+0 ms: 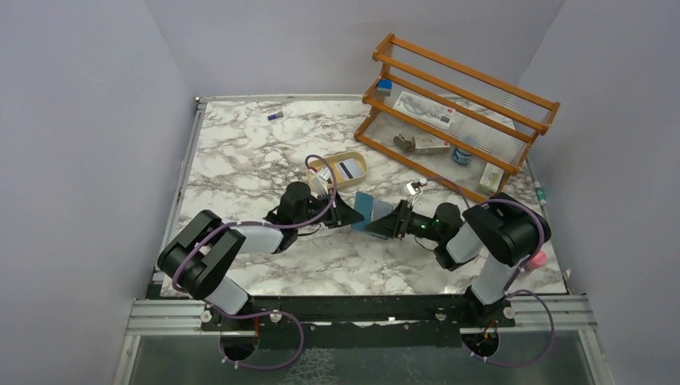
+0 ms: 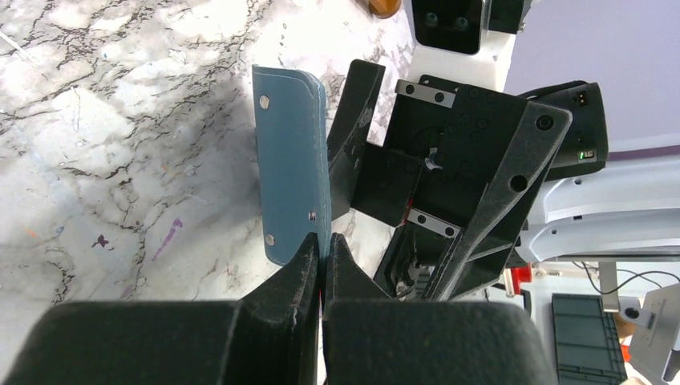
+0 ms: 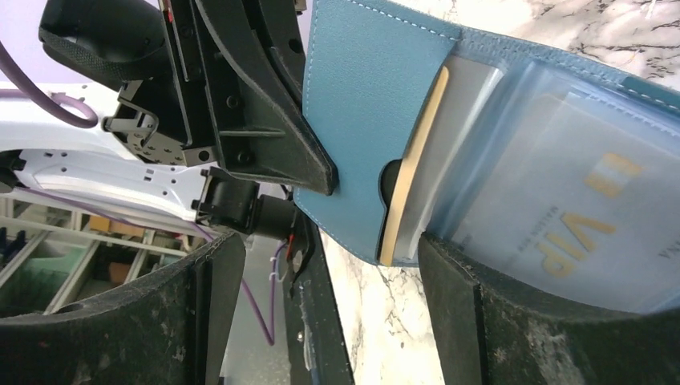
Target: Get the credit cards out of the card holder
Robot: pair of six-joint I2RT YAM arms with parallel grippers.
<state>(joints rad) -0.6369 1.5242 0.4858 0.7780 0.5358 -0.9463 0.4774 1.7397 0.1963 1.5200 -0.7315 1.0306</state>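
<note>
While my left gripper (image 2: 322,245) pinches the pliant card holder (image 2: 289,160), right gripper (image 3: 329,245) open, I'd pinch stiff, slick credit cards (image 3: 561,224) edgewise.

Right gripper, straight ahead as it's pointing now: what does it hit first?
The card holder, held by the left gripper, sits directly ahead of the open right gripper, probably partly between its fingers; depth is unclear.

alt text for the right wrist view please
An open teal-blue card holder dominates, a tan card poking edge-on from its pocket and a VIP card in a clear sleeve. The left gripper pinches the flap's edge; the right gripper shows its own fingers apart below.
</note>
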